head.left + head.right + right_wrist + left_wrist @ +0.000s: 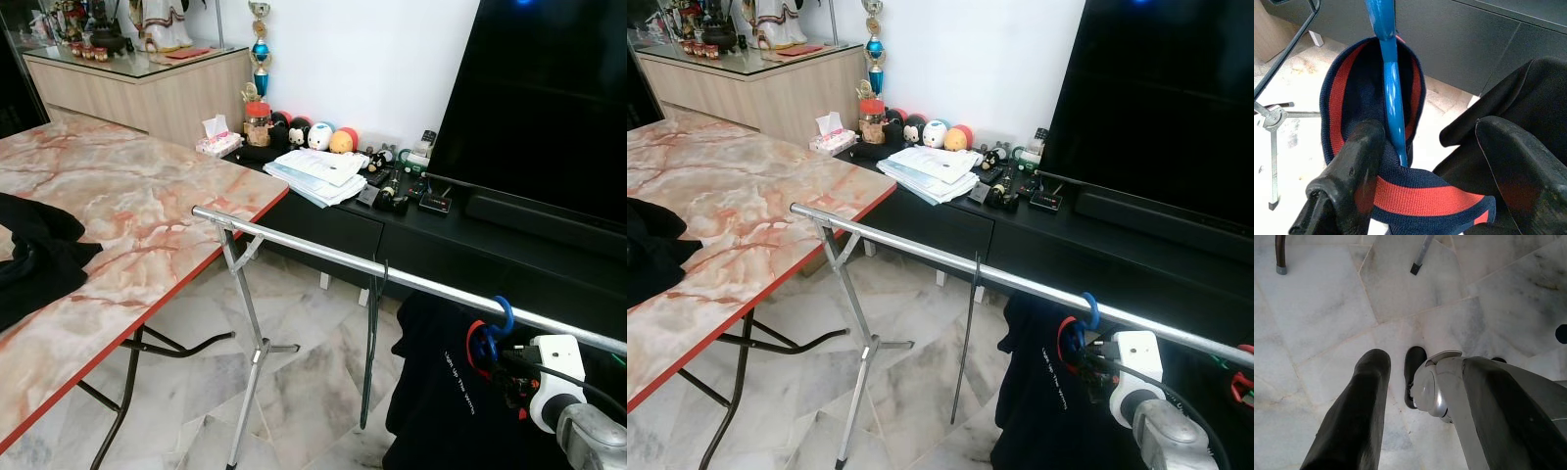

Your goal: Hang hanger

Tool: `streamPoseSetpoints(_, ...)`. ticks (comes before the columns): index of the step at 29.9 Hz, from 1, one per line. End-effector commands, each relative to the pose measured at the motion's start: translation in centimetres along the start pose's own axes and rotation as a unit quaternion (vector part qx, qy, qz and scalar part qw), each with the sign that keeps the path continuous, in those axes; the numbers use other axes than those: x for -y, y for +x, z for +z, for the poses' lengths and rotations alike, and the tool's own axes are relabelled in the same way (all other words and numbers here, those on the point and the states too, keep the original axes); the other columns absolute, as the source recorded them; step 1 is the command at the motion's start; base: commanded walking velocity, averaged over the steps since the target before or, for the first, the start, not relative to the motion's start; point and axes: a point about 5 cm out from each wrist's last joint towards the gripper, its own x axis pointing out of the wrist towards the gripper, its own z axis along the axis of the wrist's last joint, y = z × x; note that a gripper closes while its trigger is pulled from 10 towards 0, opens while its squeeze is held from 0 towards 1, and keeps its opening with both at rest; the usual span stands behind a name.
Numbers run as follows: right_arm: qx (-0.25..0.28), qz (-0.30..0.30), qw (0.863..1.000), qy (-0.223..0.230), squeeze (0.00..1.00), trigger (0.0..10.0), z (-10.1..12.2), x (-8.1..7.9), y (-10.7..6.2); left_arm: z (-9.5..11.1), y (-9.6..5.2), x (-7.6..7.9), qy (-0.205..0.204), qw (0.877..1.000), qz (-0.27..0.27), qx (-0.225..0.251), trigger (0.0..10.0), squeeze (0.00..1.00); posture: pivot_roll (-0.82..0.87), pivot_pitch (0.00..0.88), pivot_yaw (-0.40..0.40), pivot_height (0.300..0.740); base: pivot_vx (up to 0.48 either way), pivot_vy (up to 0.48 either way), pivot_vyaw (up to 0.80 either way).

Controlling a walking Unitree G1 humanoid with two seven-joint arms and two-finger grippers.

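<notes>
Blue hanger [1088,311] hooked over rail [950,264]; shirt [1048,401] seemingly hanging below.

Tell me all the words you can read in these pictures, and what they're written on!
Dark shirt hanging from the blue hanger: a line of small white print runs down it, seemingly "Light Up The World".
Papers on the black TV cabinet: print too small to read.
Tissue box: no readable label.

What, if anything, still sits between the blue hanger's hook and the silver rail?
Nothing visible: the blue hanger already has its hook over the silver rail, dark shirt hanging below. The right claw sits at its neck.
</notes>
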Motion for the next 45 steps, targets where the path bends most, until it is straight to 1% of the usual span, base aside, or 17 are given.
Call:
streamPoseSetpoints(1,0.008,-0.001,1.000,-0.004,0.00,10.0,0.7,-0.3,0.6,-0.3,-0.1,0.0,-0.007,1.000,0.001,-0.006,10.0,0.00,0.08,0.000,-0.029,0.740,0.000,0.000,0.00)
streamPoseSetpoints(3,0.008,0.005,1.000,-0.003,0.00,10.0,0.9,-0.8,1.2,-0.3,-0.1,0.0,-0.007,1.000,0.001,-0.006,10.0,0.00,0.08,0.000,-0.029,0.740,0.000,0.000,0.00)
streamPoseSetpoints(4,0.008,0.005,1.000,-0.003,0.00,10.0,0.9,-0.8,1.2,-0.3,-0.1,0.0,-0.007,1.000,0.001,-0.006,10.0,0.00,0.08,0.000,-0.029,0.740,0.000,0.000,0.00)
streamPoseSetpoints(5,0.004,0.012,1.000,-0.006,0.00,10.0,0.9,-1.2,1.6,-0.3,-0.1,0.0,-0.007,1.000,0.001,-0.006,10.0,0.00,0.09,0.000,-0.031,0.740,0.000,0.000,0.00)
streamPoseSetpoints(8,0.004,0.024,1.000,-0.009,0.00,10.0,1.3,-1.9,2.2,-0.3,0.0,0.0,-0.008,1.000,0.002,-0.005,10.0,0.00,0.09,0.000,-0.032,0.740,0.000,0.000,0.00)
streamPoseSetpoints(12,-0.002,0.044,0.999,-0.018,0.00,10.0,1.6,-2.6,2.9,-0.2,0.0,0.0,-0.009,1.000,0.003,-0.005,10.0,0.00,0.10,0.000,-0.033,0.740,0.000,0.000,0.00)
streamPoseSetpoints(14,-0.004,0.046,0.999,-0.021,0.00,10.0,1.7,-2.7,3.0,-0.2,0.0,0.0,-0.009,1.000,0.003,-0.005,10.0,0.00,0.10,0.000,-0.033,0.740,0.000,0.000,0.00)
streamPoseSetpoints(18,-0.004,0.026,0.999,-0.033,0.00,10.0,2.0,-2.5,3.6,-0.2,0.0,0.0,-0.010,1.000,0.003,-0.004,10.0,0.00,0.11,0.000,-0.034,0.740,0.000,0.000,0.00)
streamPoseSetpoints(24,0.012,0.014,0.999,-0.028,0.00,10.0,3.0,-2.3,3.9,-0.3,0.0,0.0,-0.011,1.000,0.003,-0.004,10.0,0.00,0.11,0.000,-0.034,0.740,0.000,0.000,0.00)
streamPoseSetpoints(32,0.018,-0.014,1.000,-0.015,0.00,10.0,3.3,-1.5,4.2,-0.3,-0.1,0.0,-0.012,1.000,0.004,-0.003,10.0,0.00,0.12,0.000,-0.035,0.740,0.000,0.000,0.00)
streamPoseSetpoints(36,0.011,-0.027,0.999,-0.018,0.00,10.0,3.1,-1.3,4.2,-0.3,-0.1,0.0,-0.013,1.000,0.004,-0.003,10.0,0.00,0.12,0.000,-0.034,0.740,0.000,0.000,0.00)
streamPoseSetpoints(37,0.007,-0.043,0.999,-0.016,0.00,10.0,3.0,-0.9,4.1,-0.3,-0.1,0.0,-0.013,1.000,0.004,-0.003,10.0,0.00,0.12,0.000,-0.035,0.740,0.000,0.000,0.00)
streamPoseSetpoints(39,0.004,-0.055,0.998,-0.015,0.00,10.0,2.8,-0.6,4.1,-0.3,-0.1,0.0,-0.013,1.000,0.004,-0.003,10.0,0.00,0.12,0.000,-0.032,0.740,0.000,0.000,0.00)
streamPoseSetpoints(40,0.001,-0.069,0.998,-0.010,0.00,10.0,2.5,-0.3,4.0,-0.3,-0.1,0.0,-0.013,1.000,0.004,-0.004,10.0,0.00,0.12,0.000,-0.034,0.740,0.000,0.000,0.00)
streamPoseSetpoints(45,0.000,-0.091,0.996,0.003,0.00,10.0,2.2,-0.1,3.8,-0.3,-0.1,0.0,-0.012,1.000,0.004,-0.004,10.0,0.00,0.11,0.000,-0.033,0.740,0.000,0.000,0.00)
